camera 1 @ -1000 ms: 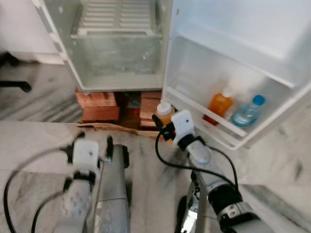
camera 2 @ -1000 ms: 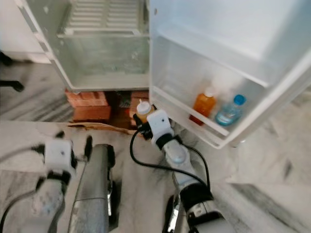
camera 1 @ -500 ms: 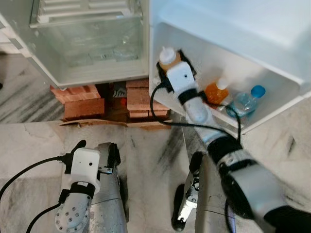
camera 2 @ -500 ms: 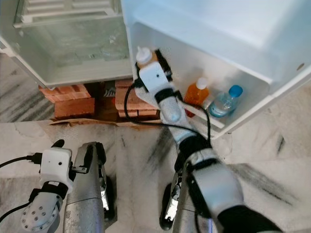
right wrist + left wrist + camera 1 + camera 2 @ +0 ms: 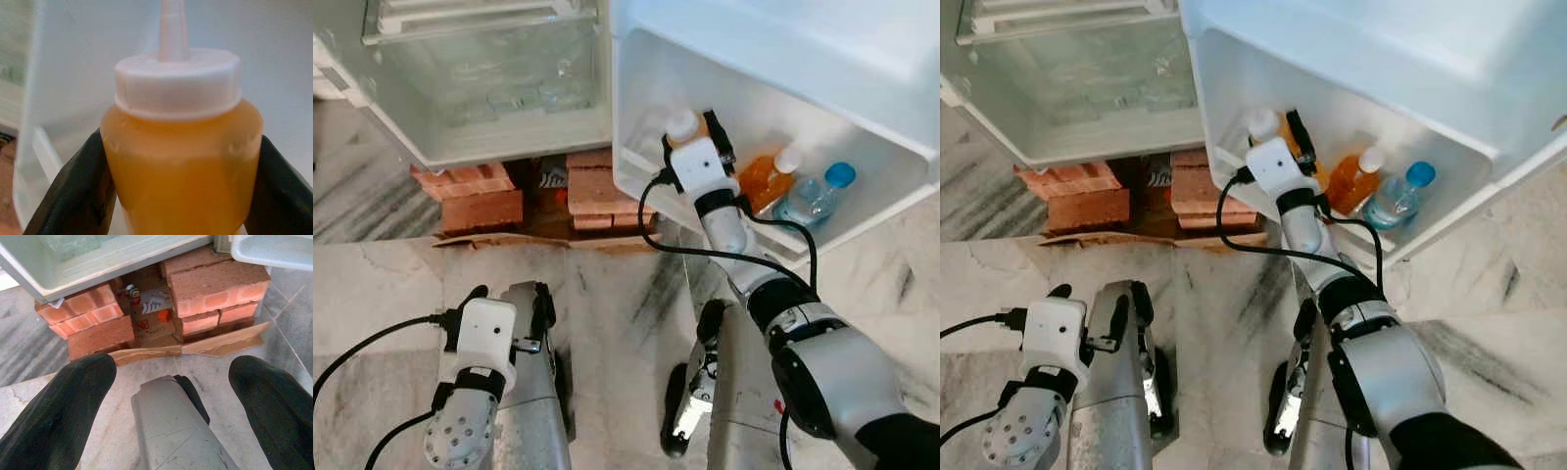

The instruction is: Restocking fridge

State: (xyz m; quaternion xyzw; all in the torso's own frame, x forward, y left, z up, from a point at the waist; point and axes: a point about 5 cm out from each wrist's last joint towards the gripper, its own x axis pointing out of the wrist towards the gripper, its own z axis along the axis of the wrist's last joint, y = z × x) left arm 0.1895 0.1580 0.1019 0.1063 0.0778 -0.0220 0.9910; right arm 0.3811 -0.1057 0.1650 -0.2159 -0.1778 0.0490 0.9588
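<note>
— Since half a second ago the right claw (image 5: 693,137) has swung its bottle (image 5: 683,127) sideways, over the door shelf (image 5: 646,191), nearer the two bottles there.

— How far along is the restocking?

— An orange bottle (image 5: 766,180) and a blue-capped water bottle (image 5: 813,199) sit on that shelf already. This third one isn't set down yet, so I'd judge lowering and release are left.

— What does it look like?

— Squat, full of orange liquid, white cap with a nozzle. The right claw's fingers (image 5: 73,188) are closed on both its sides, holding it upright.

— And the left claw (image 5: 171,396)?

— Spread wide, holding nothing, low over the floor (image 5: 29,357) facing the bricks (image 5: 215,289).
</note>
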